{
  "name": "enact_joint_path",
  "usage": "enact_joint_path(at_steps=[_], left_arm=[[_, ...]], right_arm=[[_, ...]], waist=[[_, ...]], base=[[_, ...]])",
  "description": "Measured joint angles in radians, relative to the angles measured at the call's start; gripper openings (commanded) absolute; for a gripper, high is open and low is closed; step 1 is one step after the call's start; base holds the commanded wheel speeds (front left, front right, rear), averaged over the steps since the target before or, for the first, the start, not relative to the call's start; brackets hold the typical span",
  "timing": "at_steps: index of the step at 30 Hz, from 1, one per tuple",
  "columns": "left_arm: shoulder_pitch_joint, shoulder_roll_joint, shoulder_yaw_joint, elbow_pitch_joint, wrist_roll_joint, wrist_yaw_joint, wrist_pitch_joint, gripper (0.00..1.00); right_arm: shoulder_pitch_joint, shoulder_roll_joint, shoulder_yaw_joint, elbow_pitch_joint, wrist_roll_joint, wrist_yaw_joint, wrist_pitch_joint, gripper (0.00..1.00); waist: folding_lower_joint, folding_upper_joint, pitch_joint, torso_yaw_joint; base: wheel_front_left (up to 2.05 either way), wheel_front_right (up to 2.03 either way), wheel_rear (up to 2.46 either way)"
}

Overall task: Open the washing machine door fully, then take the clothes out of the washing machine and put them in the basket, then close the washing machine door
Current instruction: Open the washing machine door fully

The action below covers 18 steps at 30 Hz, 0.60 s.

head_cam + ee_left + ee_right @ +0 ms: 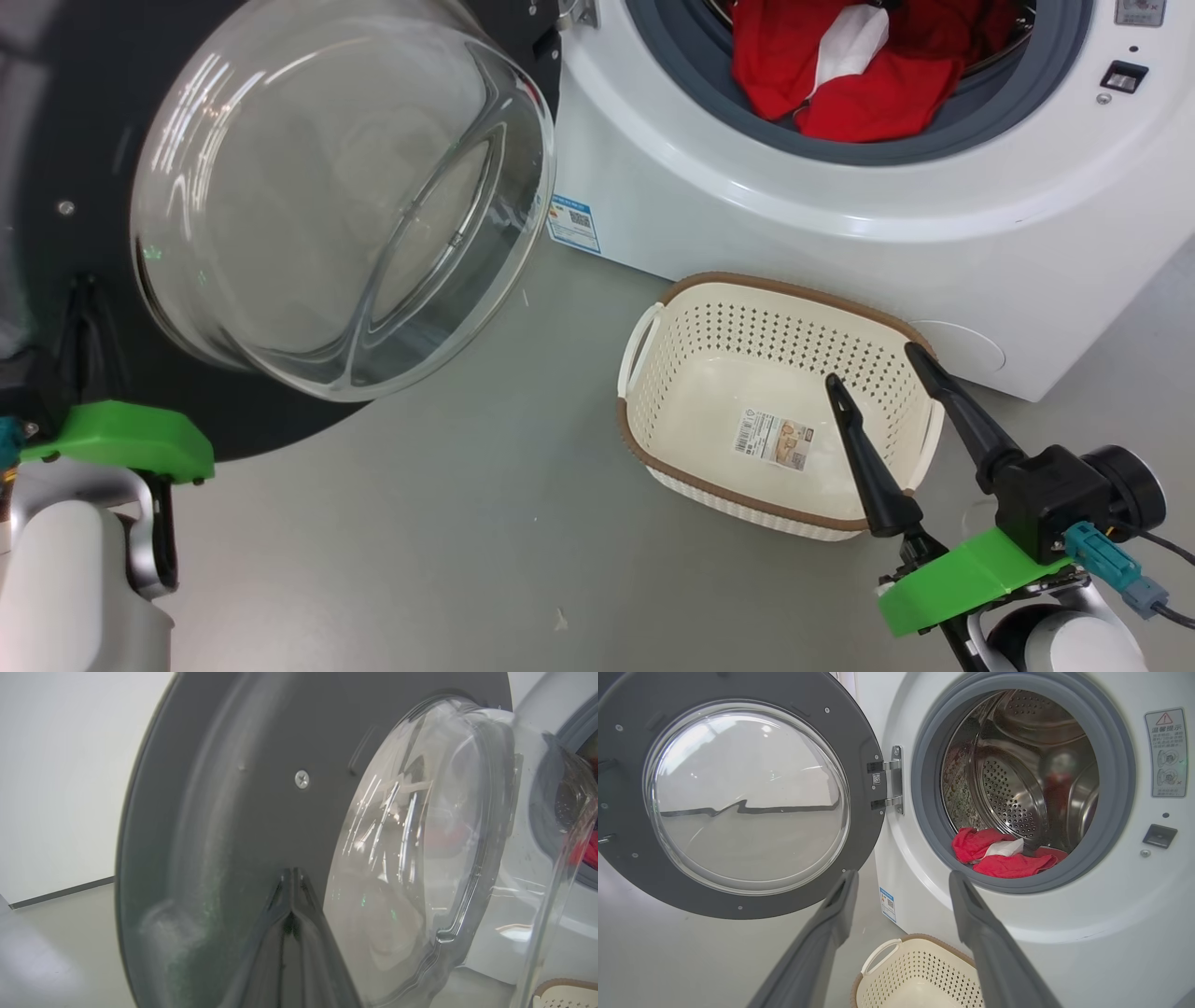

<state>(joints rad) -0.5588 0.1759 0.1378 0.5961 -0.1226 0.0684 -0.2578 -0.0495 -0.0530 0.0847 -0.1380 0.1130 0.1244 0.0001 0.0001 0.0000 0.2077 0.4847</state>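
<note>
The washing machine door [75, 121] stands open left of the washing machine [747, 205], clothes [840, 93] inside it, basket [775, 289] before it; left end effector [293, 877] pressed together at the door, right end effector [870, 364] spread over the basket

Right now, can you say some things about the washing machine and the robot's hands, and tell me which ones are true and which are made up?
1. The washing machine door is swung open. True.
2. The basket is full of red clothes. False: it holds only a sticker; the clothes lie inside the washing machine.
3. The right gripper has its fingers spread apart. True.
4. The left gripper is wide open. False: its two fingers are pressed together.
5. The basket stands on the floor in front of the washing machine. True.
</note>
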Motion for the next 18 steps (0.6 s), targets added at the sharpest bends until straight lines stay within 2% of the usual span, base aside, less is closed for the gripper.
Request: enact_joint_path(at_steps=[10, 18], left_arm=[[0.013, -0.029, 0.034, -0.056, 0.000, -0.018, 0.000, 0.00], [0.077, -0.057, 0.038, -0.129, -0.002, -0.054, 0.000, 0.00]], right_arm=[[-0.009, 0.000, -0.004, 0.018, 0.012, 0.000, -0.024, 1.00], [-0.016, 0.000, -0.009, 0.049, 0.037, 0.000, -0.055, 1.00]], waist=[[0.0000, 0.0000, -0.007, -0.004], [0.0000, 0.0000, -0.032, -0.013]], base=[[0.00, 0.00, 0.00], [0.00, 0.00, 0.00]])
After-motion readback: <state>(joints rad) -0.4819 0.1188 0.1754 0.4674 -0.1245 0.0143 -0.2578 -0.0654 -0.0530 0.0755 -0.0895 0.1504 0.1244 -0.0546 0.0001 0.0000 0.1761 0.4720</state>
